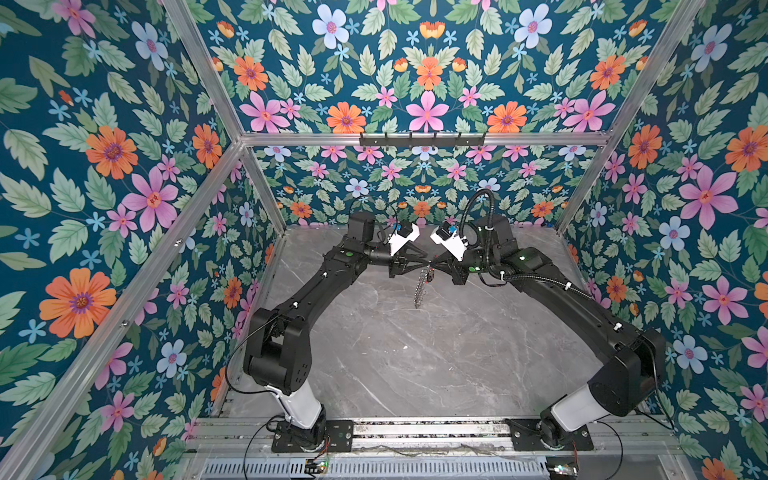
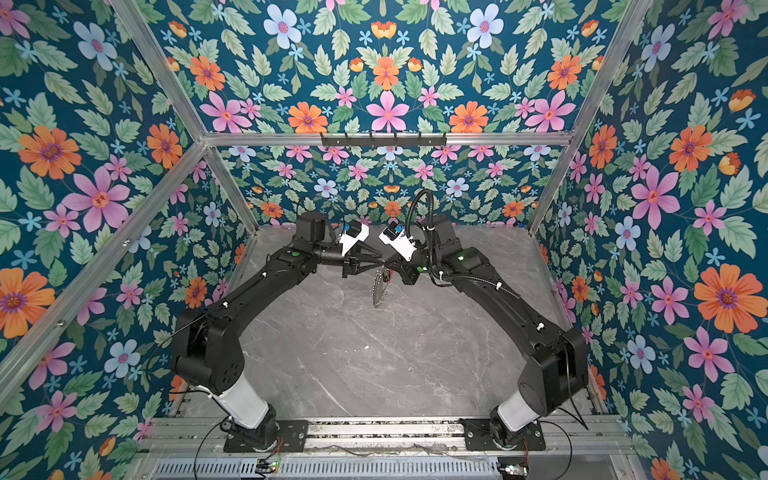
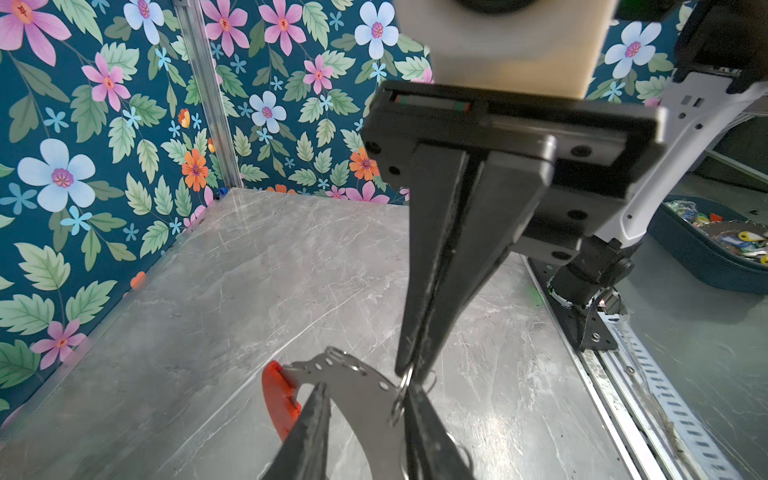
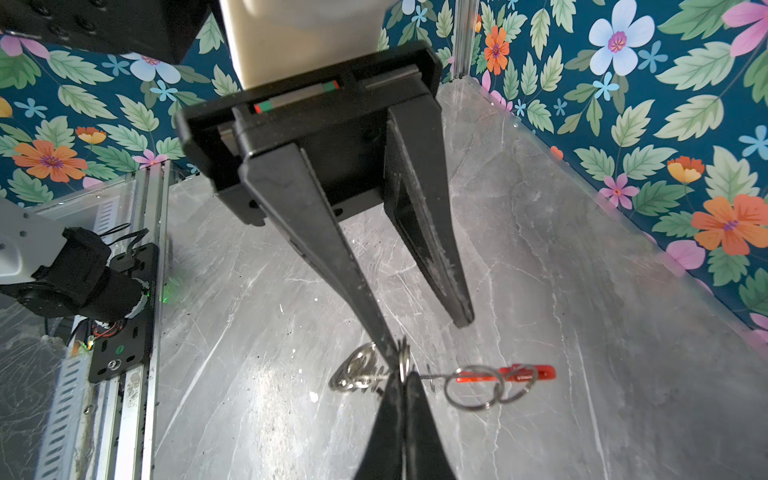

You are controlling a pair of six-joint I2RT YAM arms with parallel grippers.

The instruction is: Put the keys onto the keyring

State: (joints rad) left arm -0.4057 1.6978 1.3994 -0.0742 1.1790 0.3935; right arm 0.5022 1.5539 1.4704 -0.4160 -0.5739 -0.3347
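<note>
**Keyring** [image 1: 422, 286]: silver hoop with a flat, hole-punched band, fringed with steel loops [image 4: 471, 388], and a red bar [image 3: 279, 399] along one arc.

- Place: in the air over the grey marble tabletop [image 1: 395, 353], toward 12 o'clock from its centre.
- It hangs toward 6 o'clock from the spot where the two gripper tips meet.
- It shows narrow and edge-on in both top views.

**Right gripper** [image 3: 409, 368]: jaws fully closed. The tips pinch one small loop at the keyring's rim.

**Left gripper** [image 4: 430, 338]: jaws part-way apart.

- One finger [image 4: 365, 299] meets the loops right beside the right gripper's tip.
- The other finger [image 4: 440, 266] ends short of the keyring in the right wrist view.
- In the left wrist view the two fingers stand on either side of the flat band.
- No clamp on the band shows.

**Keys**: cannot be made out in any view, being either too small or hidden at the tips.

**Arms**: both black. They rise from bases at 7 and 5 o'clock on the front rail and bend inward to meet tip to tip.
</note>
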